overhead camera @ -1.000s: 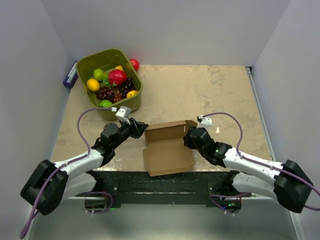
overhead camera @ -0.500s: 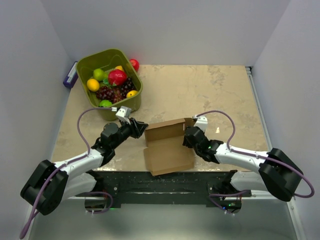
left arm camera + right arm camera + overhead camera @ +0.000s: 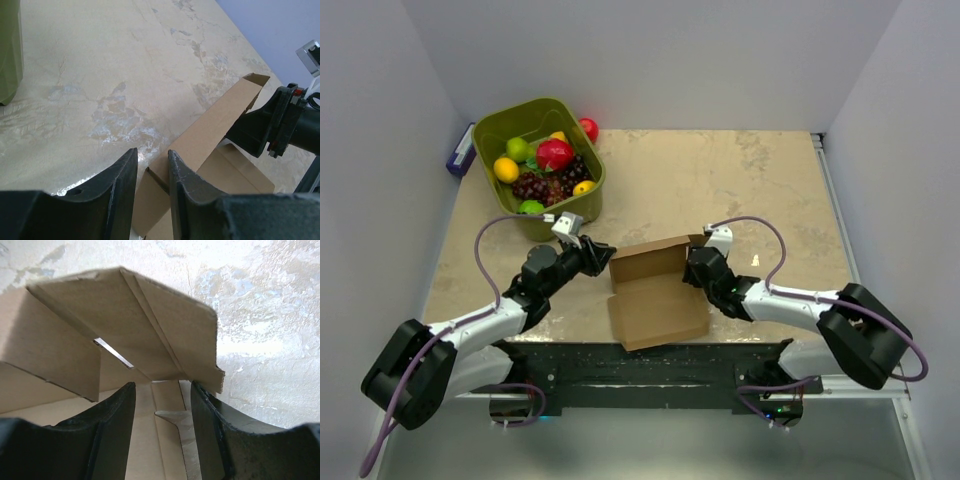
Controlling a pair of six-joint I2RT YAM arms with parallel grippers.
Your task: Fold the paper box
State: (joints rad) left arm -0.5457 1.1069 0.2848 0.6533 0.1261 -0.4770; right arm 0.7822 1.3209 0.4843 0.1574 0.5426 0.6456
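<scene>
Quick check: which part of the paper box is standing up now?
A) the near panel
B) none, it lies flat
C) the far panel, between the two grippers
C: on the paper box the far panel stands raised, left gripper at its left end, right gripper at its right end.

Fruit bin at the far left corner of the table.
The olive-green bin holds a red apple, dark grapes, and yellow and green fruit. A red fruit lies just behind it, and a purple-blue item sits beside its left wall.
</scene>
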